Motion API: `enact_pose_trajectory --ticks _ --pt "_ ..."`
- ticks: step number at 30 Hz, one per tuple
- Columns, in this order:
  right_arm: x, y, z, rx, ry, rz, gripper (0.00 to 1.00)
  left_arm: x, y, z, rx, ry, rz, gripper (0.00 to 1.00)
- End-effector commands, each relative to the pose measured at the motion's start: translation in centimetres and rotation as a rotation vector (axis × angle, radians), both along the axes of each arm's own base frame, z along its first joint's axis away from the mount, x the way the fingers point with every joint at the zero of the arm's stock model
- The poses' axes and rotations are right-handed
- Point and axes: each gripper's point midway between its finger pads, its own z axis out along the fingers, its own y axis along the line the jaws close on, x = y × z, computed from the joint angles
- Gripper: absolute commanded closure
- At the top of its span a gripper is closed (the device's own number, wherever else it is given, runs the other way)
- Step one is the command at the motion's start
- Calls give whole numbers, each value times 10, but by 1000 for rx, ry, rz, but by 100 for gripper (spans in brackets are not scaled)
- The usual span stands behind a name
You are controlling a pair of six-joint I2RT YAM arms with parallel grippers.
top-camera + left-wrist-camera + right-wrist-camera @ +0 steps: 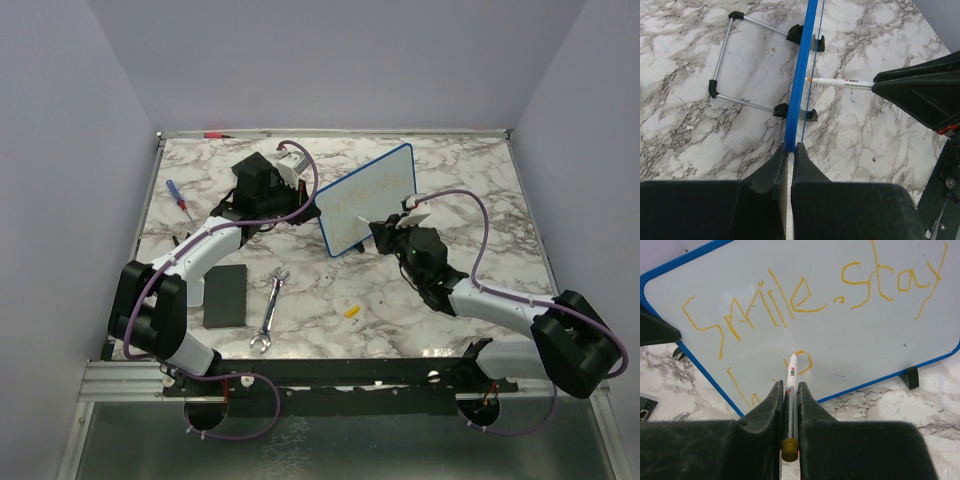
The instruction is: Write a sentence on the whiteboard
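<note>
left gripper point(791, 148) pinches whiteboard point(800, 75) on its thin blue rim; right gripper point(789, 389) clamps slim white marker point(791, 369), tip against glossy face ahead, below yellow sentence point(807, 290).

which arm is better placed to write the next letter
Right. The right gripper holds the marker with its tip at the whiteboard; the left gripper is clamped on its edge.
</note>
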Motion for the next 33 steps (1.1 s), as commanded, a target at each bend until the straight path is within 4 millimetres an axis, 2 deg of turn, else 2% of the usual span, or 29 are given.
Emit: enact_pose_trajectory --ticks 1,8,19,33 --pt "-6 15 11 22 -27 83 99 -13 -3 -1 17 23 -25 100" --pt "-9 19 11 23 -29 109 99 -13 -3 -2 18 26 -25 100" --pt "4 -6 7 37 7 -66 99 -13 -3 -3 18 26 -25 100" --pt "11 -20 2 39 17 -133 99 -13 -2 -2 18 26 -25 100"
